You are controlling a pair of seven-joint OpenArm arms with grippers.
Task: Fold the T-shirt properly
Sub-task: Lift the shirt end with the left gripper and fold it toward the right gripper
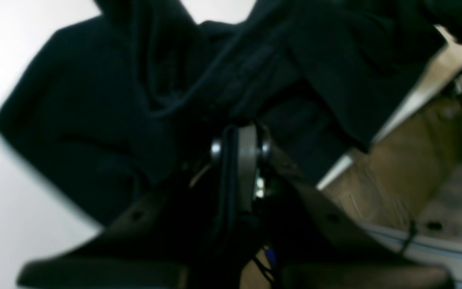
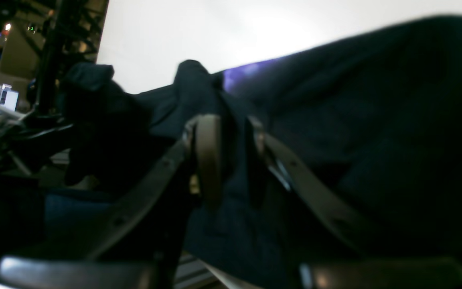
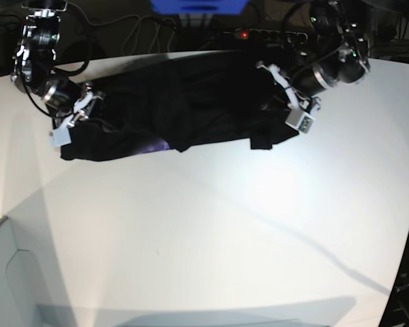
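A: Item one, the T-shirt (image 3: 177, 112)?

B: Black, thin, soft cloth, creased and bunched. It stretched in a long band between the two sets of fingers, at the far side of the white worktop (image 3: 225, 225).

A: Left fingers (image 1: 241, 138)?

B: Pressed together on a fold of the shirt. Cloth rose ahead of their tips and draped to both sides.

A: Right fingers (image 2: 227, 132)?

B: Slightly apart, with nothing caught between the pads. The shirt spread beyond them and off to one side.

A: Surface finish?

B: Matte and wrinkled; smooth, pale worktop beneath. A faint purple glint showed near the right fingers.
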